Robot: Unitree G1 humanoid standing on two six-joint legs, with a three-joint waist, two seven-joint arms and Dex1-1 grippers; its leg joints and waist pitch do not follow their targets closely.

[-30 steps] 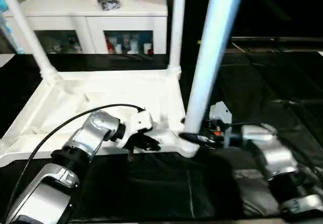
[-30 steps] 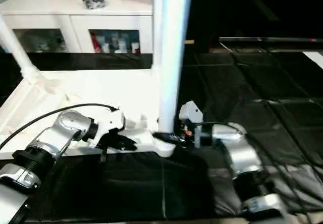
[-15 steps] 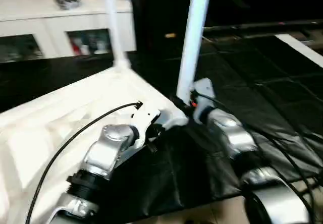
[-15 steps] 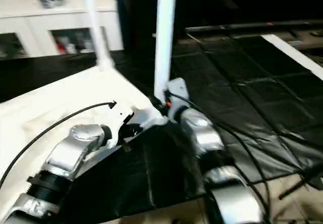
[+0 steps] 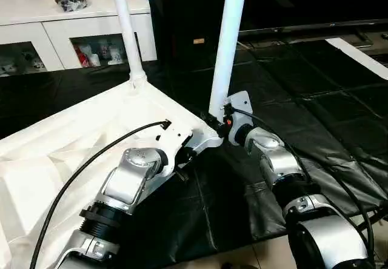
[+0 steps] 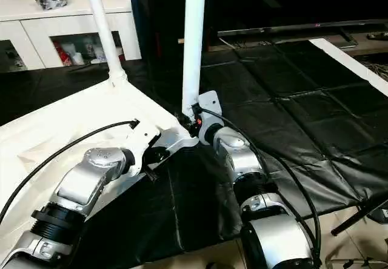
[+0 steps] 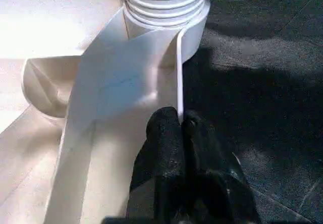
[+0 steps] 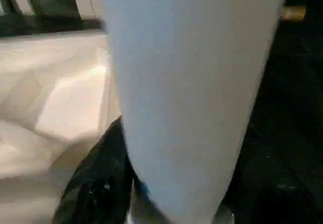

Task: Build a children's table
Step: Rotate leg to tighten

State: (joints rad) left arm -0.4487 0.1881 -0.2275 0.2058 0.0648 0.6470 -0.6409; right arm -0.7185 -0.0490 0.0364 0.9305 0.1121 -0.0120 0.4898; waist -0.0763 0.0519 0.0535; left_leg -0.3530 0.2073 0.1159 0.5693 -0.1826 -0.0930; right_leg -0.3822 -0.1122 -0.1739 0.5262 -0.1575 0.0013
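Note:
The white table top (image 5: 73,142) lies upside down on the black mat. Two white legs stand upright in its corner sockets, a near leg (image 5: 227,45) and a far leg (image 5: 124,26). My left gripper (image 5: 183,158) is at the top's front rim beside the near corner. In the left wrist view its black fingers (image 7: 164,133) are shut on the thin rim (image 7: 179,72), just below the ribbed socket (image 7: 164,2). My right gripper (image 5: 213,122) is shut on the base of the near leg (image 8: 186,82), with one black finger (image 8: 96,183) pressed against its side.
A white cabinet (image 5: 73,23) with glass doors and small toys on top stands at the back left. Black mat (image 5: 315,93) covers the work table to the right, with a white strip (image 5: 357,57) at its far right edge. A black stand's foot (image 6: 357,214) lies near my right arm.
The whole picture has swung, so the camera has moved; the table corner now lies diagonally in view. Both grippers keep the same hold, left on the rim, right on the near leg's base.

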